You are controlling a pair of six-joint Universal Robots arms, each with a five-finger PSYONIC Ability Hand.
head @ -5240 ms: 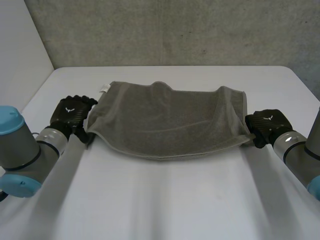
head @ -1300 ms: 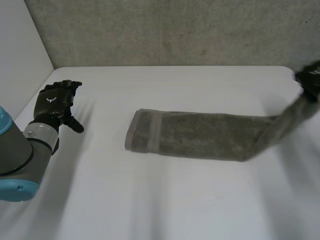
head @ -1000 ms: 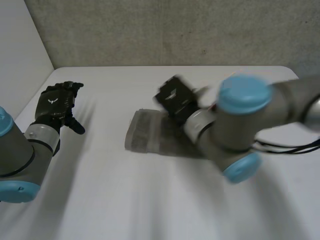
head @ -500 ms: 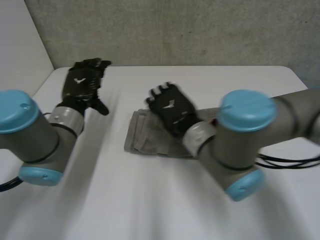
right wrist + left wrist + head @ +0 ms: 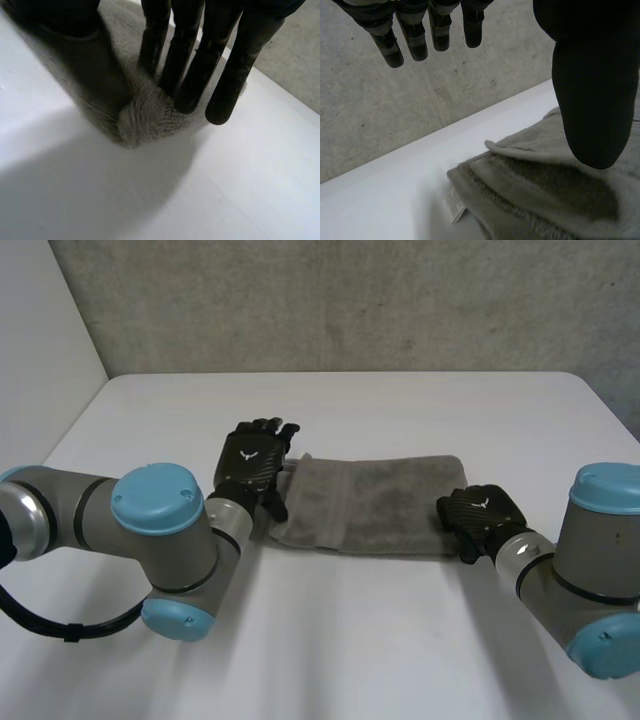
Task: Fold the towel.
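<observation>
Head view: you have the white table (image 5: 400, 640) against a grey wall (image 5: 350, 300), with the towel (image 5: 380, 502) lying near the table's middle as a folded grey strip running crosswise. The left hand (image 5: 253, 462) sits at the strip's left end, back upward, fingers pointing toward the wall. The right hand (image 5: 480, 515) sits at the strip's right end, at its near corner. Both arms reach in from opposite sides. Left wrist view: you see the left hand (image 5: 590, 75) with its fingers (image 5: 415, 35) straight and spread clear of the thumb, holding nothing. The thumb hangs over the towel (image 5: 540, 200), whose folded end lies under the palm in stacked layers. A small white label (image 5: 454, 207) sticks out from the towel's edge onto the table (image 5: 380, 200). Whether the thumb touches the cloth you cannot tell. Right wrist view: you see the right hand (image 5: 235, 65) with straight fingers (image 5: 190, 50), their tips down on the corner of the towel (image 5: 145, 115). The thumb closes on the cloth against them, the corner pinched. The table (image 5: 225, 190) lies just beside the corner.
</observation>
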